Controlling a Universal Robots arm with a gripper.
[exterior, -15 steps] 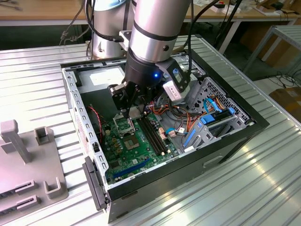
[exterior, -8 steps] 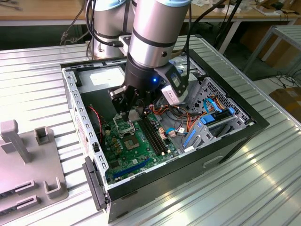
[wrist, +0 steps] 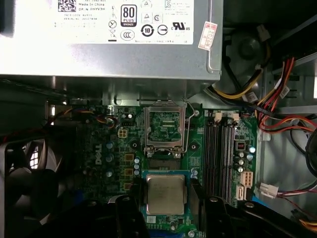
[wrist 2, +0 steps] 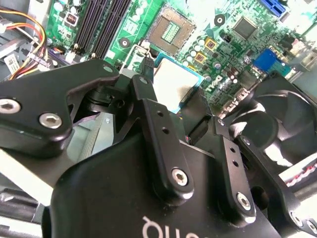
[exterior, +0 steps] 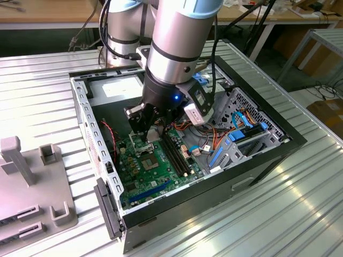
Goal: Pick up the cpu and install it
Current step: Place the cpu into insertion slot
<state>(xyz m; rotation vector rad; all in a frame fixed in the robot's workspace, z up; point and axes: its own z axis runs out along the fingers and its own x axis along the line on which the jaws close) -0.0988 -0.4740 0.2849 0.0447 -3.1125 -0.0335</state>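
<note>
The cpu is a flat silver square on a green carrier edge, and my gripper is shut on it, one black finger on each side. It hangs just above the green motherboard, a short way from the socket, whose silver frame stands open with the contact field bare. In the second wrist view the cpu sits between the fingertips, with the socket beyond it. In the exterior view my gripper reaches down into the open computer case, over the board.
The big grey power supply stands right behind the socket. Memory slots run beside it, and a black fan sits on the other side. Coloured cables crowd the drive-bay side. A grey fixture rests on the table at the exterior view's left.
</note>
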